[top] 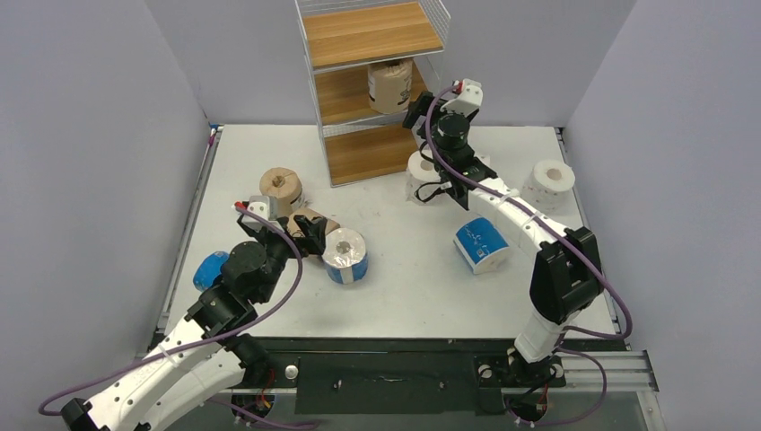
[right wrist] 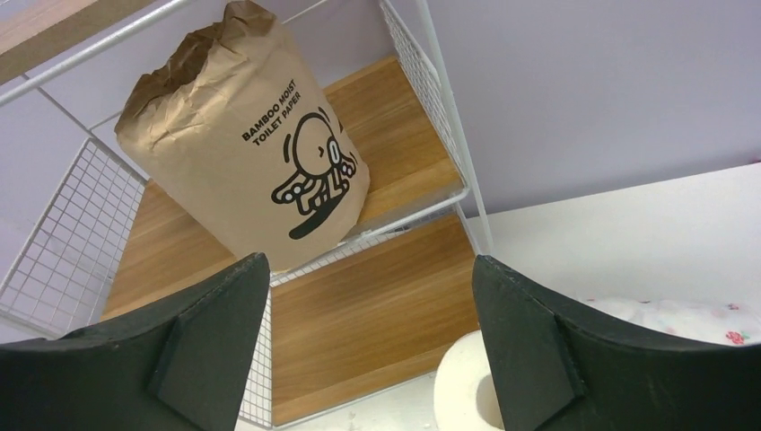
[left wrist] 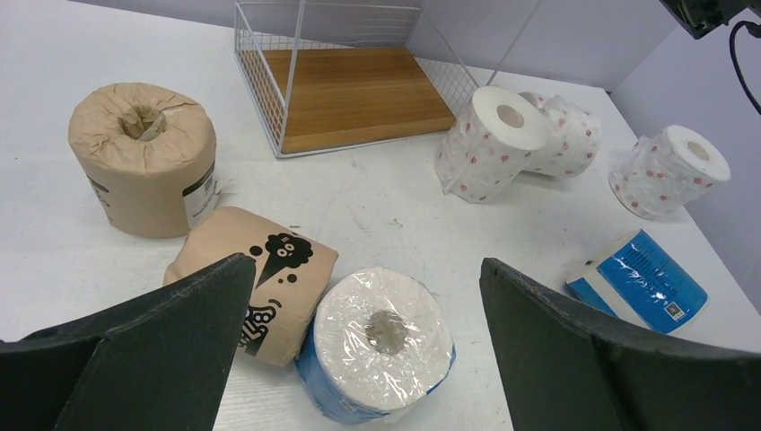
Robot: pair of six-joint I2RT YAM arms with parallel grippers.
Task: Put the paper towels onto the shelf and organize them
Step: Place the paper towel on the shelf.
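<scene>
The white table (top: 404, 296) is seen spread beneath both claws, and the three-tier wire-and-wood shelf (top: 372, 36) is stood at its far edge, directly ahead of the right claw (top: 420, 109). The right claw is held level with the middle tier, its jaws spread wide and nothing gripped between them. A shelved tan roll (right wrist: 251, 153), printed as bamboo toilet paper, is stood upright on that middle board just beyond the fingertips and apart from them. Below the right claw a first white spotted roll (top: 422, 175) is set on the table near the foot of the shelf, with a second white spotted roll (left wrist: 565, 135) lying touching it. A third white spotted roll (top: 547, 184) is placed well off to that claw's right. The left claw (top: 310, 233) is also held wide with nothing in it, and a standing blue-wrapped roll (left wrist: 377, 346) is found just below and ahead of it, core upward, between the lines of the two fingers. A toppled tan roll (left wrist: 260, 287) is laid against that roll on the left-finger side. An upright tan roll (left wrist: 144, 157) is stood farther ahead to the left. A toppled blue roll (left wrist: 642, 283) is laid well to the left claw's right. A half-hidden blue roll (top: 211, 268) is glimpsed behind the left claw, beside its arm.
</scene>
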